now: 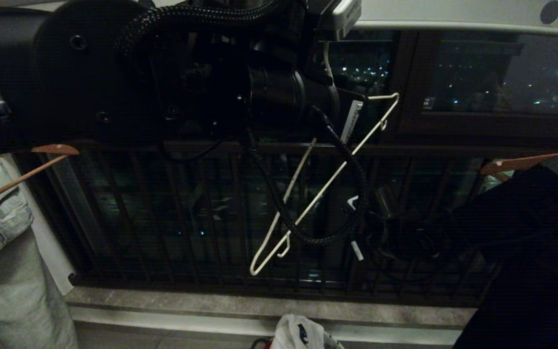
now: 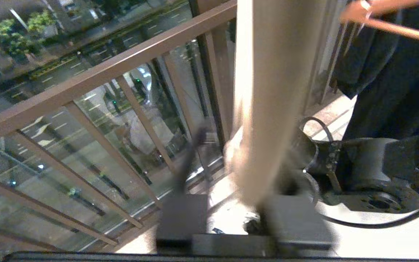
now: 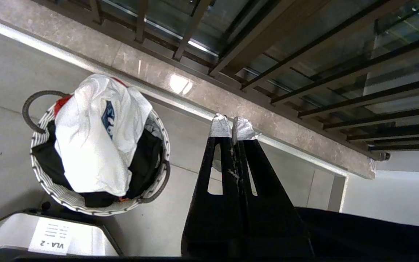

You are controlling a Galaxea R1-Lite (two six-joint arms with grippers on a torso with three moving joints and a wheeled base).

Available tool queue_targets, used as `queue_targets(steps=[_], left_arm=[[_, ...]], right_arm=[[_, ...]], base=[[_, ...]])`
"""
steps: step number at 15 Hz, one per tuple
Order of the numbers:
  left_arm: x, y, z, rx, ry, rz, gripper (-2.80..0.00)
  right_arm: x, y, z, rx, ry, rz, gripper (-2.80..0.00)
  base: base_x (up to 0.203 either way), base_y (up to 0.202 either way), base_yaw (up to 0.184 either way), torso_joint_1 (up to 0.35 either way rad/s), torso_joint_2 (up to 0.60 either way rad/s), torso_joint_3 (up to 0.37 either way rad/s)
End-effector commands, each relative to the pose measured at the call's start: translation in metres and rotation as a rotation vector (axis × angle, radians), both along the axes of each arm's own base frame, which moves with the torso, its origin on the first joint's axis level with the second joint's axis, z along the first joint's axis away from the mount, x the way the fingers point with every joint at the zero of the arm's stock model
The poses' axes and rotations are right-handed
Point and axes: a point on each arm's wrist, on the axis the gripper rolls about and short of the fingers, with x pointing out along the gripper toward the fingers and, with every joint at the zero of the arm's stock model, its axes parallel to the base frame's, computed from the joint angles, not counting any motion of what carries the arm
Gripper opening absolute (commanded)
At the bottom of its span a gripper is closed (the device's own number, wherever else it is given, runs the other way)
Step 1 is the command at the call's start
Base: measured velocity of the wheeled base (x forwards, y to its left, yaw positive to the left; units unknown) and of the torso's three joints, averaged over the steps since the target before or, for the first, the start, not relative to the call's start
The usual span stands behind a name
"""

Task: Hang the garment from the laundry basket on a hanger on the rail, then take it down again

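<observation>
Left gripper (image 2: pixel 231 214): raised to the long pale grey-white metal rail (image 1: pixel 453 19) at the top of the head view; in the wrist view the pale hanger wire runs blurred between the two dark fingers (image 2: pixel 182 218), which stand a little apart on either side of it. I cannot tell whether they press on anything.
Hanger: a thin white wire hanger (image 1: pixel 325 189) hangs tilted just below the left arm's wrist, in front of the dark brown balcony railing (image 1: pixel 187 218); its neck is hidden behind the arm, so how it is carried cannot be told.
Right gripper (image 3: pixel 232 127): low and idle above the floor, its taped tips pressed together with nothing between them.
Garment: the white short-sleeved T-shirt with a blue chest print (image 3: pixel 96 134) lies crumpled on top of the small round white laundry basket with a dark-patterned rim (image 3: pixel 49 182), over dark clothes.
Basket: on the pale floor (image 3: pixel 9 87), near the stone ledge below the railing.
Other clothes: a pale denim garment (image 1: pixel 3 252) hangs on a brown wooden hanger (image 1: pixel 27 174) at the left; a dark garment (image 1: pixel 526 252) hangs on another at the right.
</observation>
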Motion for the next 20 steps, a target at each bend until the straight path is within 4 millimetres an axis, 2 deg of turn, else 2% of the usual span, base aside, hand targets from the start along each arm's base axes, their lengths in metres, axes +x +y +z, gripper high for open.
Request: queue_targets(steps=[1, 6, 9, 12, 13, 16, 20], left_arm=[[0.002, 0.006, 0.003, -0.009, -0.002, 0.016, 0.0], [-0.016, 0.027, 0.021, -0.055, -0.025, 0.024, 0.0], [-0.05, 0.065, 0.042, -0.149, -0.021, 0.024, 0.0], [-0.086, 0.106, 0.027, -0.145, 0.032, 0.025, 0.0], [-0.096, 0.118, 0.02, -0.141, 0.048, 0.027, -2.8], [-0.114, 0.149, 0.005, -0.168, 0.088, 0.066, -2.8], [-0.136, 0.175, -0.02, -0.147, 0.117, 0.08, -2.8]], right_arm=[[0.0, 0.0, -0.001, -0.002, 0.0, 0.0, -2.8], [0.0, 0.0, 0.0, -0.002, -0.001, -0.001, -2.8], [0.001, -0.001, 0.0, -0.002, -0.001, -0.002, -2.8], [-0.003, -0.002, -0.001, -0.003, 0.006, -0.003, -2.8], [-0.009, -0.005, 0.003, 0.004, 0.007, -0.008, -2.8], [-0.028, -0.011, 0.007, 0.015, 0.027, -0.025, -2.8], [-0.076, -0.032, 0.038, 0.101, -0.002, -0.088, -2.8]], base=[[0.0, 0.0, 0.0, 0.0, 0.0, 0.0], [0.0, 0.0, 0.0, 0.0, 0.0, 0.0], [0.0, 0.0, 0.0, 0.0, 0.0, 0.0], [0.0, 0.0, 0.0, 0.0, 0.0, 0.0], [0.0, 0.0, 0.0, 0.0, 0.0, 0.0], [0.0, 0.0, 0.0, 0.0, 0.0, 0.0], [0.0, 0.0, 0.0, 0.0, 0.0, 0.0]])
